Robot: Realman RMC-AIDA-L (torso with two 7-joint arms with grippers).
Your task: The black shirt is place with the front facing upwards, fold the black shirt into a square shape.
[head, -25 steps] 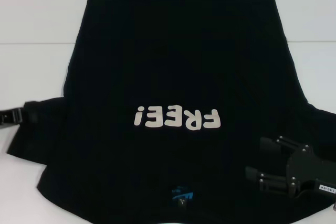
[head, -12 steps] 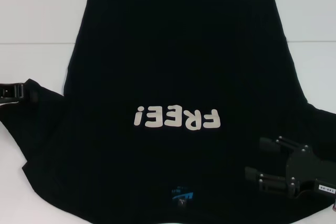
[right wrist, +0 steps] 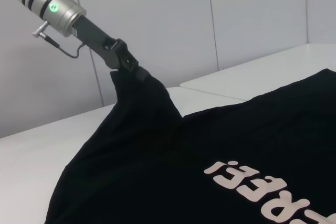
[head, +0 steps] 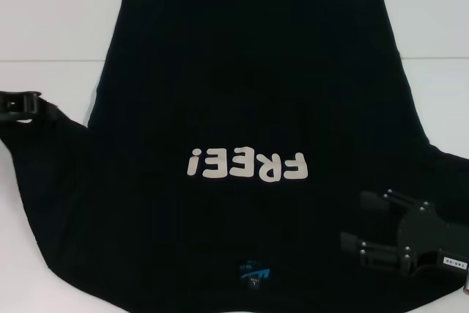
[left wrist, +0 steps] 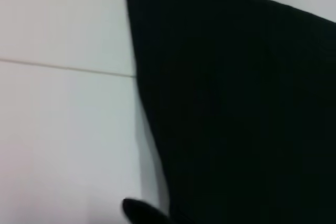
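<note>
- On the flat white desk (head: 44, 20) in front of me lies the big black cloth shirt (head: 249, 86) with its front facing up.
- The fat off-white "FREE!" letters (head: 245, 164) on the shirt look upside down to me in the head view.
- The small blue neck label (head: 253, 273) is at the edge of the shirt closest to me, just past the letters.
- The far edge of the shirt lies flat and straight across the desk.
- My left hand (head: 29, 104) is at the left side of the desk, and it is pinched tight on the left sleeve of the shirt.
- In the right wrist view I can see my left hand (right wrist: 123, 61) holding the sleeve up in the air, so the cloth hangs down from it like a little tent.
- A shiny silver arm piece with a tiny green light (right wrist: 52, 8) is right behind that hand.
- In the left wrist view I see the shirt (left wrist: 236, 108) filling one side and the white desk (left wrist: 63, 103) on the other side.
- My right hand (head: 352, 221) sits low over the right sleeve, near the edge closest to me.
- Its two black fingers (head: 377, 203) are spread wide apart and point toward the middle of the shirt, and they hold nothing.
</note>
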